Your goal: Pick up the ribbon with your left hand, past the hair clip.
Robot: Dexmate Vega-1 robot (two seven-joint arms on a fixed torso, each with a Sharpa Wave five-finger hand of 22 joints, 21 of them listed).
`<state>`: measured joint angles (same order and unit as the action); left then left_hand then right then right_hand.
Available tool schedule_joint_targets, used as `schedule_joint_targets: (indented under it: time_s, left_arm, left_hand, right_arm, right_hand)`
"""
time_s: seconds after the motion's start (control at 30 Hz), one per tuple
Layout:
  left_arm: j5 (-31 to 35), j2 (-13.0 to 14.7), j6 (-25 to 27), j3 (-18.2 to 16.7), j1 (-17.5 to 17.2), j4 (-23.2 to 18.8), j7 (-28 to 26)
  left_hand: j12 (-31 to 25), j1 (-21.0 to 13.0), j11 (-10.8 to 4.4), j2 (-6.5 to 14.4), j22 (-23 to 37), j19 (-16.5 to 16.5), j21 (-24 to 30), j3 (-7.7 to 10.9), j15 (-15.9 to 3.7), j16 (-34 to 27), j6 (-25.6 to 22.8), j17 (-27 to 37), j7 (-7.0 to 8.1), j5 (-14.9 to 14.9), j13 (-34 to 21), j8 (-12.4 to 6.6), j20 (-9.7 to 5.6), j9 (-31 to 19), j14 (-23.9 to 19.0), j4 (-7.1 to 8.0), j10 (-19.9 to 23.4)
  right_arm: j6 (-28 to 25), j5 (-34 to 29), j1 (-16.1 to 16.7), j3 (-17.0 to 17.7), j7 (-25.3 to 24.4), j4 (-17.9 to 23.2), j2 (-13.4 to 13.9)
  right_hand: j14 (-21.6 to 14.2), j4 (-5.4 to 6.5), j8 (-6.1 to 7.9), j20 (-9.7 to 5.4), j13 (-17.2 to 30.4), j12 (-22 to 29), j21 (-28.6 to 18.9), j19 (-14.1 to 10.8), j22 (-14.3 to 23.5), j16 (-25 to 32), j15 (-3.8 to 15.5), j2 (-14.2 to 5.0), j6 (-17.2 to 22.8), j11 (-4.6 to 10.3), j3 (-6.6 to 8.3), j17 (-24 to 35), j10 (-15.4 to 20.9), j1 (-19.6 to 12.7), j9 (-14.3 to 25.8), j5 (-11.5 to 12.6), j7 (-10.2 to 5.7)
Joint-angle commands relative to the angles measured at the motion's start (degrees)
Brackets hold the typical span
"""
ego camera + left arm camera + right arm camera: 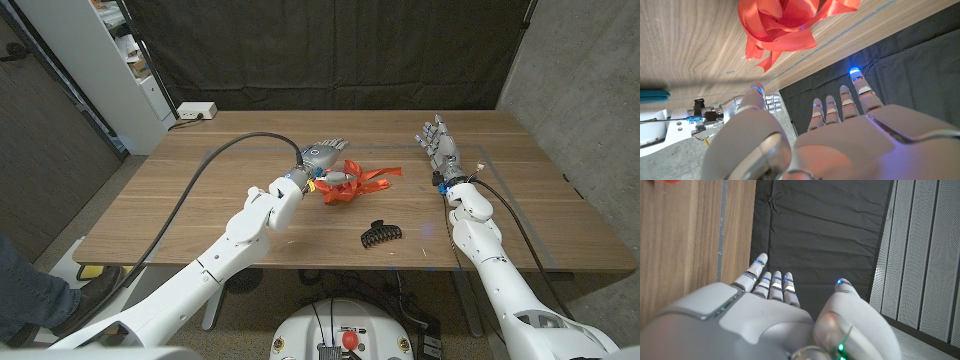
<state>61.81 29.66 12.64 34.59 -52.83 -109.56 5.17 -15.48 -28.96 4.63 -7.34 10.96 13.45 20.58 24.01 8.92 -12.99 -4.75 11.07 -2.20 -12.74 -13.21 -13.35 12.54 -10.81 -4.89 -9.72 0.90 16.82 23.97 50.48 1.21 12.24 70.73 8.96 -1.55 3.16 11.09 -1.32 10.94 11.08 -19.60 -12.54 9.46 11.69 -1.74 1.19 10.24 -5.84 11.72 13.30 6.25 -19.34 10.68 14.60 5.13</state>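
A red ribbon (362,181) lies crumpled near the middle of the wooden table (285,260); in the left wrist view the ribbon (782,25) lies on the wood just beyond my thumb. My left hand (322,160) hovers at the ribbon's left side, fingers spread and straight, holding nothing; its palm (850,140) shows in the left wrist view. A black hair clip (380,234) lies nearer the front edge, to the right of the left arm. My right hand (438,140) stands at the far right with fingers extended and apart, empty; its palm (775,315) shows in the right wrist view.
A white power strip (196,111) sits at the table's back left corner, with a white shelf unit (100,60) beyond it. A person's leg and shoe (40,295) show at the bottom left. A black curtain (330,50) hangs behind the table.
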Motion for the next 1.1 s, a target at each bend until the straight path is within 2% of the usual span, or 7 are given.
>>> schedule_joint_targets:
  time_s: [0.03,0.27,0.83,1.1]
  left_arm:
    - [5.3,-0.1,2.9,1.7,-0.3,0.3,-0.2]
    - [7.4,-0.3,3.4,2.6,0.1,1.2,-0.8]
    - [9.4,-1.1,3.7,4.6,1.8,3.9,0.6]
    - [7.7,-1.8,3.7,4.8,3.0,5.0,3.8]
  left_hand:
    - [-0.8,-0.8,-0.53,-0.2,-0.1,1.2,0.1,-0.2,0.35,-0.1,-2.7,0.1,0.41,-0.4,-0.3,-0.78,0.08,-0.3,-0.9,0.69,1.9]
    - [-2.2,-0.4,-1.69,-0.4,-0.2,2.4,-0.4,-0.97,0.08,-0.4,-6.7,0.0,1.33,-0.3,-0.5,-1.58,0.09,-0.3,-2.9,1.22,5.7]
    - [-1.9,-0.8,-2.2,-0.2,-0.3,3.0,-0.8,-1.08,-0.3,-0.3,-6.9,0.0,1.68,-0.4,-0.5,-1.15,0.09,-0.3,-3.5,1.24,5.2]
    - [-1.8,-1.3,-2.19,0.1,-0.3,3.1,-1.0,-0.97,-0.38,-0.3,-7.1,0.0,1.61,-0.4,-0.5,-1.01,0.09,-0.4,-3.9,1.16,5.2]
  right_arm:
    - [-0.4,0.1,0.3,0.2,0.2,0.1,0.0]
    - [-0.5,0.1,0.6,0.3,0.1,0.3,0.0]
    - [-1.7,0.1,1.0,0.4,-0.4,1.8,0.1]
    - [-1.6,-0.1,0.8,0.4,-0.5,1.5,-0.1]
  right_hand:
    - [-0.3,-0.24,0.37,0.21,0.0,0.4,0.2,-0.5,0.2,0.5,-0.27,-0.29,0.3,0.2,0.07,0.1,0.3,0.1,0.2,0.3,-0.01]
    - [-0.3,-0.26,0.38,0.23,0.0,0.4,0.3,-0.5,0.2,0.5,-0.29,-0.33,0.3,0.21,0.03,0.1,0.2,0.1,0.2,0.3,-0.04]
    - [-0.4,-0.34,0.33,0.35,0.0,0.3,0.7,-0.6,0.2,0.5,-0.4,-0.38,0.4,0.07,-0.04,0.0,0.2,0.2,0.2,0.3,-0.15]
    - [-0.4,-0.38,0.32,0.41,0.0,0.4,0.9,-0.7,0.2,0.5,-0.42,-0.41,0.4,0.0,-0.08,0.0,0.3,0.2,0.2,0.3,-0.21]
